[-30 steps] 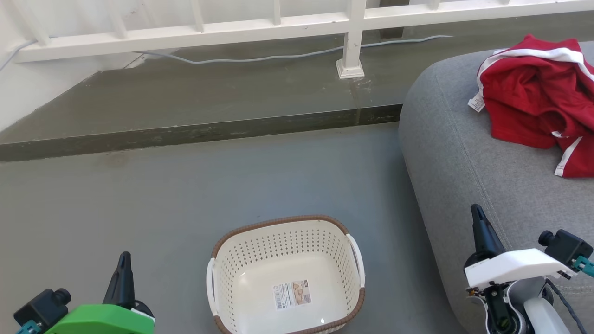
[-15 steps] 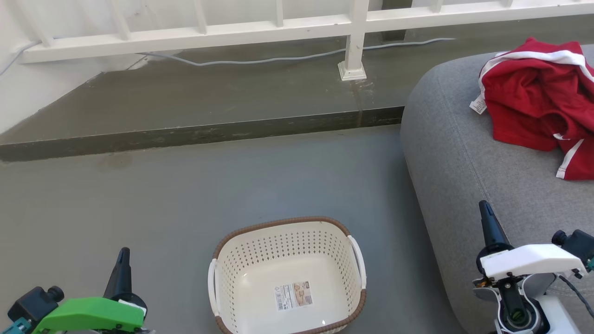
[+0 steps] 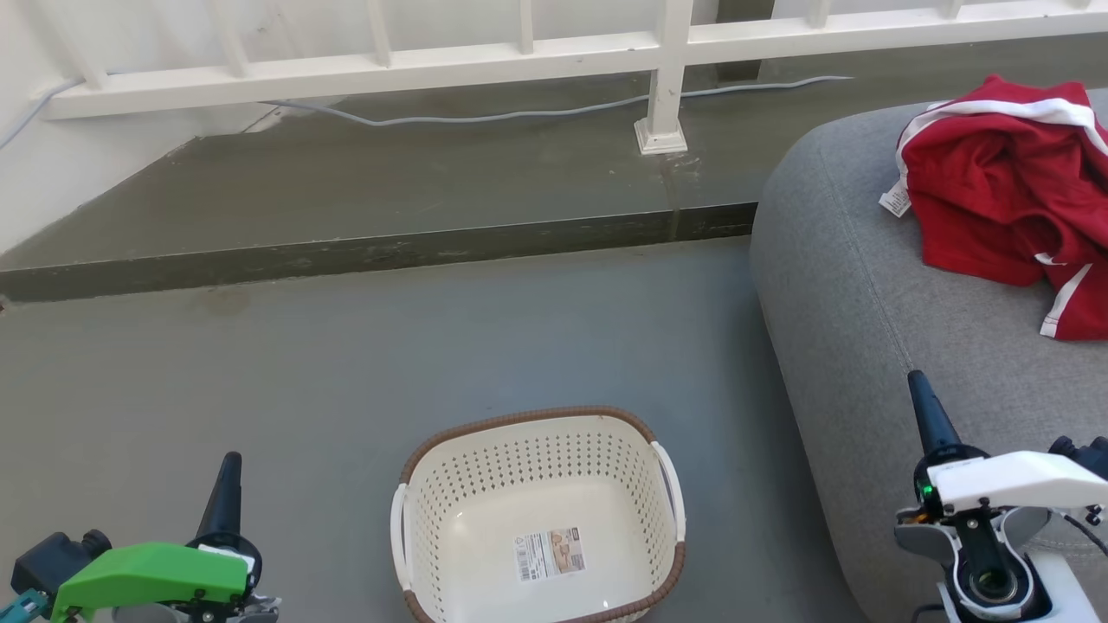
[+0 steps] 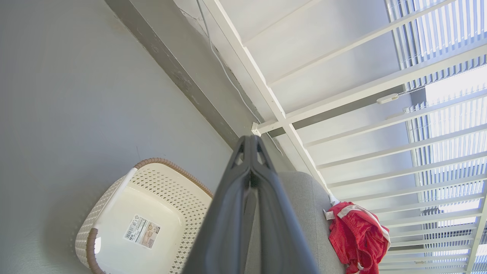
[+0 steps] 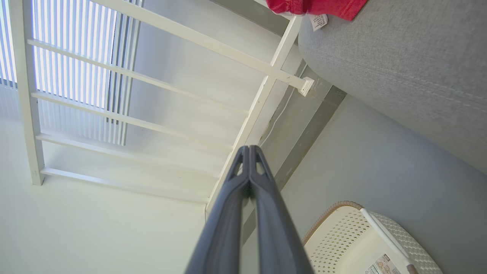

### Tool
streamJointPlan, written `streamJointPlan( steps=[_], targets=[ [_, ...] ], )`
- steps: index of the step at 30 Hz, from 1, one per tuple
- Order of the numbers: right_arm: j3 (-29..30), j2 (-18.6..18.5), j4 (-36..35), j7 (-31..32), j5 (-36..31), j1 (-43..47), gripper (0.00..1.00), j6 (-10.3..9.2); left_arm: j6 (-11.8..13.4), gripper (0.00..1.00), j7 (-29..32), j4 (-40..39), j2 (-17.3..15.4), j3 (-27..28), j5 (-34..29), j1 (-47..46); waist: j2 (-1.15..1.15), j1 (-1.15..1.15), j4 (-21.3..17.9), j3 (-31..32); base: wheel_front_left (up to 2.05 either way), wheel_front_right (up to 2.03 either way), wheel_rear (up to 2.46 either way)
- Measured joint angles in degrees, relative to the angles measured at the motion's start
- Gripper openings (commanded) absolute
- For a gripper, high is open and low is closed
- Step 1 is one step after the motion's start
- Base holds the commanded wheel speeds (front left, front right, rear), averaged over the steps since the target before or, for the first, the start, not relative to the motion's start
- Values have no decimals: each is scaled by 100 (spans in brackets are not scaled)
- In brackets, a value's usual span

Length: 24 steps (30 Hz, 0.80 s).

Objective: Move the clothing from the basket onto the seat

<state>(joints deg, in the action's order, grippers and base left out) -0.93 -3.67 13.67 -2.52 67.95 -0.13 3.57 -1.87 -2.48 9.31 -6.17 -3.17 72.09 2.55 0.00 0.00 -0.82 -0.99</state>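
Observation:
The red clothing with white stripe trim lies crumpled on the grey seat at the right; it also shows in the left wrist view and at the top of the right wrist view. The cream basket stands on the floor with just its paper label inside. My left gripper is shut and holds nothing, low at the left of the basket. My right gripper is shut too, in front of the seat's near side. Both pairs of fingers meet at the tips.
A raised concrete step crosses the floor behind the basket, with a white railing and a grey cable on it. The railing post stands near the seat's far corner.
The head view has shifted slightly, so the scene sits a little lower and to the right. Both grippers have drifted outward and upward in the picture, still shut.

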Motion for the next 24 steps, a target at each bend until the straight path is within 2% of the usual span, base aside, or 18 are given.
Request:
streamJointPlan(
  steps=[24],
  targets=[
    [378,-24,134,433,1957,-196,0,229,-347,0,425,408,127,303,1663,-347,0,0,61,60,0,0,0]
  ],
)
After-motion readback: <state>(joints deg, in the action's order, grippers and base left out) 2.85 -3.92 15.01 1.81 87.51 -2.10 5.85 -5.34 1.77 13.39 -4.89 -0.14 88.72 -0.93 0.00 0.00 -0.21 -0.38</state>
